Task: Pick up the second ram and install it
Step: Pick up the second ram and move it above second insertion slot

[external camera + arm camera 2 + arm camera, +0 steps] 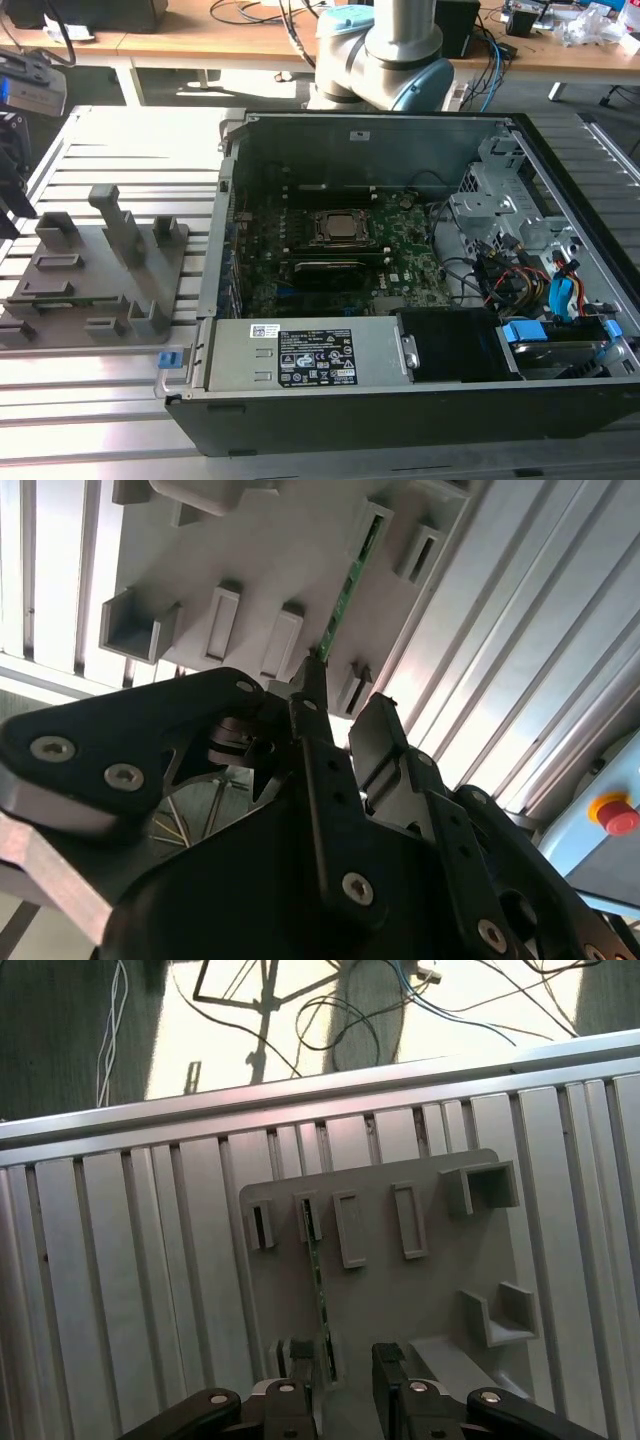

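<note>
from the exterior view's left, the grey holder plate (100, 290) sat on the slatted table (130, 150), and well to its right stood the open computer case (330, 365) with the motherboard (405, 262) lying flat inside. i could not pick out the memory slots there with any certainty. in the first wrist view the second ram (318, 1290) stood on its thin edge in the holder plate, seated in a slot at each end, so it had not been lifted. the gripper (345, 1375) hung well above the near end of the stick with its fingers (388, 1375) apart and nothing between them gripped. the green edge appeared just beside the inner face of one finger, while the other finger stood clear of it across the gap. the second wrist view agreed: the stick's end lined up with the tip of one finger and the jaws were spread. i judged this to be the approach for the pick, with the grasp not yet made and the install not begun. as i read it, the grasp called for centring the gap over the board and coming down square to it, since a thin board caught off-centre could tilt or bind in its slots.
</note>
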{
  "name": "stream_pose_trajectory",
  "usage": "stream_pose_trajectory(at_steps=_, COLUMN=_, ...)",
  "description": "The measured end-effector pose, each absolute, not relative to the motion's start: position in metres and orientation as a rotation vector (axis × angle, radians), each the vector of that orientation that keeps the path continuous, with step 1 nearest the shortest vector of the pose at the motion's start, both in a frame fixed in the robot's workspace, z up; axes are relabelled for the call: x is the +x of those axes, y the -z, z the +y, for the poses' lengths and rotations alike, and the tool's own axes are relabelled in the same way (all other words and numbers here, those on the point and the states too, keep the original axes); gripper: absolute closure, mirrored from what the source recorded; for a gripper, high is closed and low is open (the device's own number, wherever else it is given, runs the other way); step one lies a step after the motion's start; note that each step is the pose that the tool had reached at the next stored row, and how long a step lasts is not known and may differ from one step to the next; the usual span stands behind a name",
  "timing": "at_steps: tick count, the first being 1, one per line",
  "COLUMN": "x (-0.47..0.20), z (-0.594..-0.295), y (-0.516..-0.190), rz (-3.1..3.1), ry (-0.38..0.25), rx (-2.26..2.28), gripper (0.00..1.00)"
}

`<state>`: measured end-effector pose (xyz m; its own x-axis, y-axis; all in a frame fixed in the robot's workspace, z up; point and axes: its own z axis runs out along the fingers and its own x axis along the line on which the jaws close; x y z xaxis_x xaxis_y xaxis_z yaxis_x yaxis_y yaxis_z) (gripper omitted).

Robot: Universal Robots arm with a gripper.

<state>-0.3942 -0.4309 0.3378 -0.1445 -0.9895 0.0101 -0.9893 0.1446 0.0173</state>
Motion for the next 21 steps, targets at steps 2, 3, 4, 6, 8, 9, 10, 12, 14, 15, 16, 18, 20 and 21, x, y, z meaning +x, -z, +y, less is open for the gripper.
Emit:
stream_pose_trajectory(at_steps=2, x=-0.394, z=-0.431, y=-0.336, rz=-2.362, ry=0.010, rx=2.042, gripper=0.63)
stream_pose_trajectory(at_steps=3, x=-0.394, z=-0.431, y=-0.336, rz=-2.362, ry=0.010, rx=2.042, gripper=0.63)
stream_pose_trajectory(at_steps=4, x=-0.394, z=-0.431, y=-0.335, rz=-2.362, ry=0.010, rx=2.042, gripper=0.63)
stream_pose_trajectory(at_steps=6, x=-0.394, z=-0.431, y=-0.335, rz=-2.362, ry=0.010, rx=2.042, gripper=0.63)
stream_pose_trajectory(at_steps=8, x=-0.394, z=-0.431, y=-0.333, rz=-2.362, ry=0.010, rx=2.042, gripper=0.63)
stream_pose_trajectory(at_steps=9, x=-0.394, z=-0.431, y=-0.333, rz=-2.362, ry=0.010, rx=2.042, gripper=0.63)
stream_pose_trajectory(at_steps=10, x=-0.394, z=-0.431, y=-0.332, rz=-2.362, ry=0.010, rx=2.042, gripper=0.63)
stream_pose_trajectory(at_steps=12, x=-0.394, z=-0.431, y=-0.330, rz=-2.362, ry=0.010, rx=2.042, gripper=0.63)
stream_pose_trajectory(at_steps=14, x=-0.394, z=-0.431, y=-0.329, rz=-2.362, ry=0.010, rx=2.042, gripper=0.63)
stream_pose_trajectory(at_steps=15, x=-0.394, z=-0.431, y=-0.329, rz=-2.362, ry=0.010, rx=2.042, gripper=0.63)
stream_pose_trajectory(at_steps=16, x=-0.394, z=-0.431, y=-0.328, rz=-2.362, ry=0.010, rx=2.042, gripper=0.63)
stream_pose_trajectory(at_steps=18, x=-0.394, z=-0.431, y=-0.326, rz=-2.362, ry=0.010, rx=2.042, gripper=0.63)
stream_pose_trajectory(at_steps=20, x=-0.394, z=-0.431, y=-0.324, rz=-2.362, ry=0.010, rx=2.042, gripper=0.63)
stream_pose_trajectory(at_steps=21, x=-0.394, z=-0.431, y=-0.323, rz=-2.362, ry=0.010, rx=2.042, gripper=0.63)
